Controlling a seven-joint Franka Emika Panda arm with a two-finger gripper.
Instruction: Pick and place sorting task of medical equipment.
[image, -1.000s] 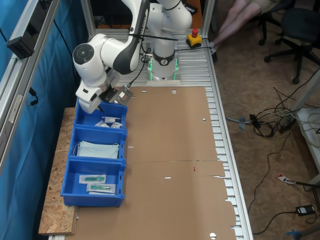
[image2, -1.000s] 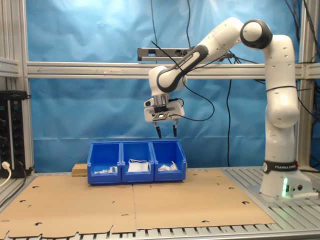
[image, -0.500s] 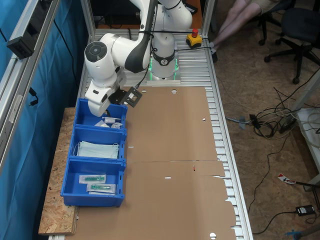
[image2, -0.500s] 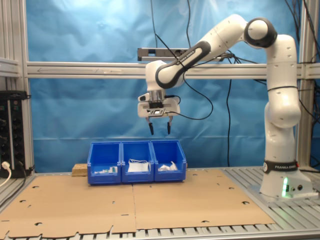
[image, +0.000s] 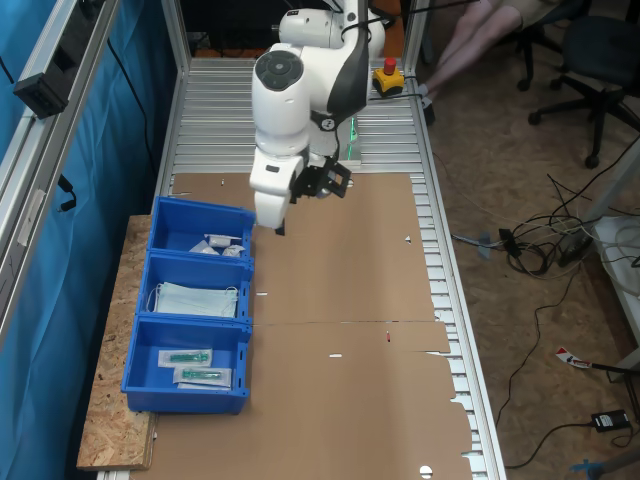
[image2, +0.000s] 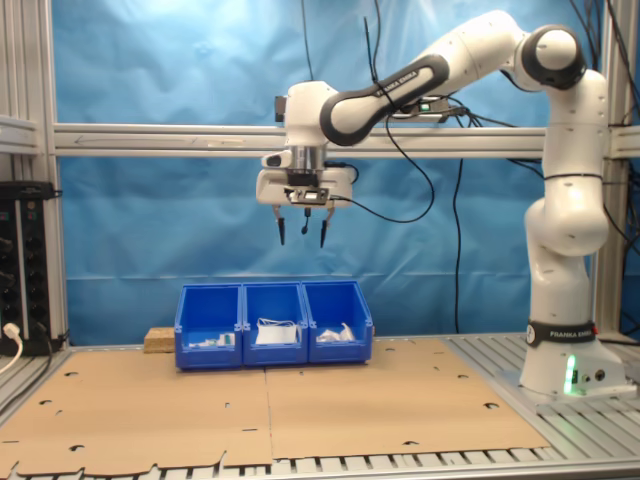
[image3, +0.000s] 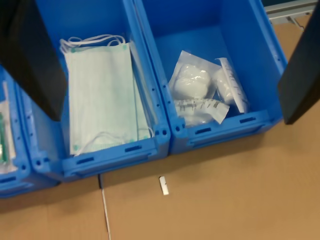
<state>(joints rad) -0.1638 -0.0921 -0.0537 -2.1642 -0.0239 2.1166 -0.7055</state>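
Note:
Several white soft packets of medical equipment (image3: 192, 82) lie in one end bin of a row of three blue bins; the packets also show in both exterior views (image: 220, 244) (image2: 336, 333). My gripper (image2: 301, 238) hangs high above the bins, open, with nothing between its fingers. In the first exterior view the gripper (image: 277, 226) sits over the cardboard beside that end bin (image: 168, 225). In the wrist view the two black fingers (image3: 30, 60) frame the packets' bin and the middle bin.
The middle bin (image: 151, 285) holds pale blue face masks (image3: 102, 95). The other end bin (image: 140, 380) holds clear packets with green sticks (image: 190, 358). Brown cardboard (image: 350, 300) covers the table. A red stop button (image: 389, 77) stands by the robot base. A person's legs (image: 480, 30) show beyond the table.
The open gripper has risen and swung away from above the packets' bin, toward the cardboard side and, in the second exterior view, leftward toward the middle bin.

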